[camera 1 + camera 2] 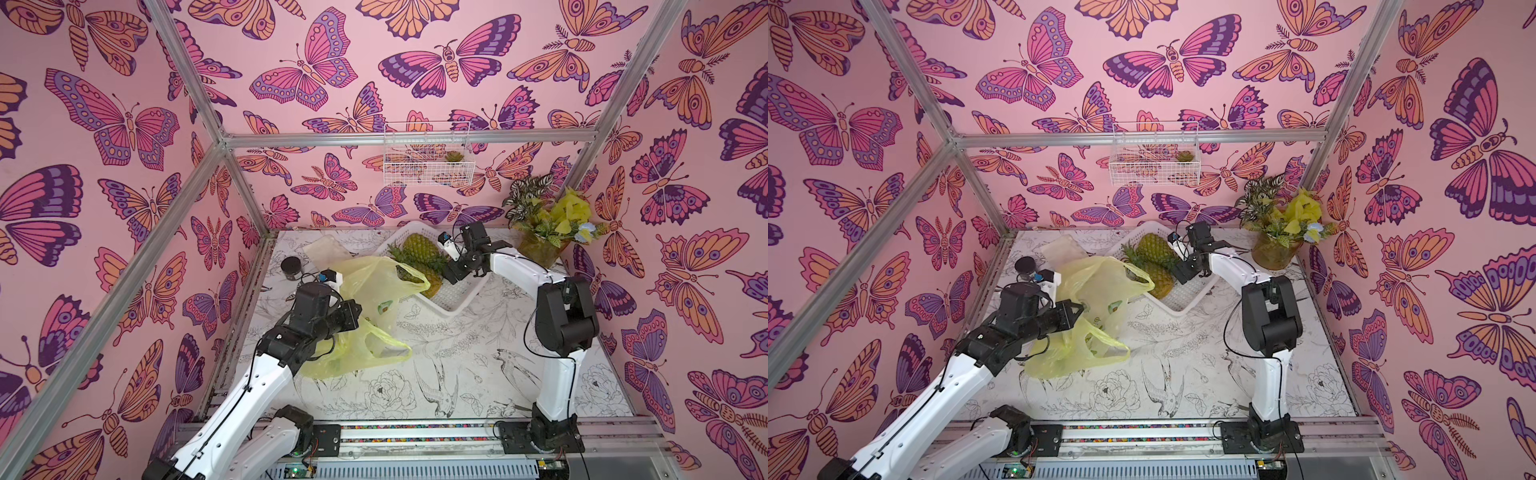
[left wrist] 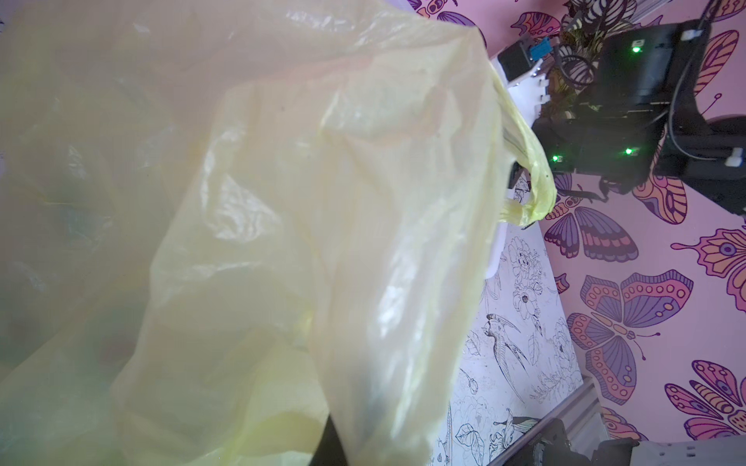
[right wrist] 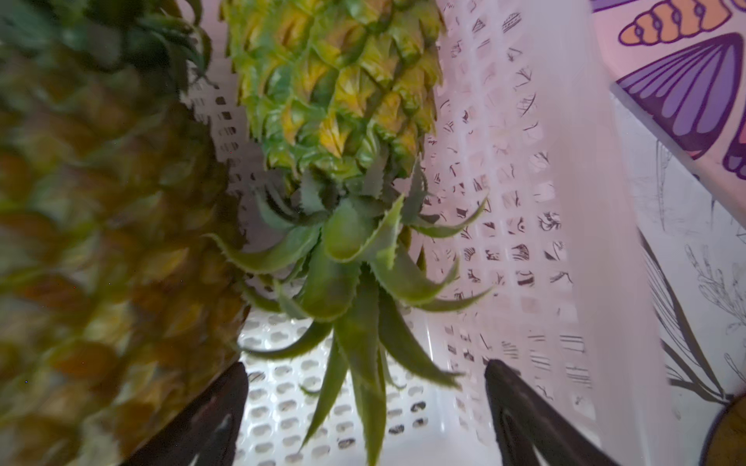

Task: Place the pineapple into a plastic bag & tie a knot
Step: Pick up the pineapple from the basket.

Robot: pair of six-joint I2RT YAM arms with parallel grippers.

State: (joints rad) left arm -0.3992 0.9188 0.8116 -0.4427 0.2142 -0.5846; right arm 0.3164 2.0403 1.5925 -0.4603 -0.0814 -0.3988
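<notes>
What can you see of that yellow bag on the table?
The bag is thin, see-through yellow-green plastic with small green prints and loop handles, crumpled and untied. Its lower part lies on the table; the left claw, shut, holds its upper part raised. One handle reaches toward the white basket.

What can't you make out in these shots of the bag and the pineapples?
Left gripper: tips covered by the plastic bag, left wrist view.
Browner pineapple: blurred, right wrist view.
Right gripper: finger bases cut off by the frame edge, right wrist view.
Plant in the wire basket: too small, both top views.
</notes>
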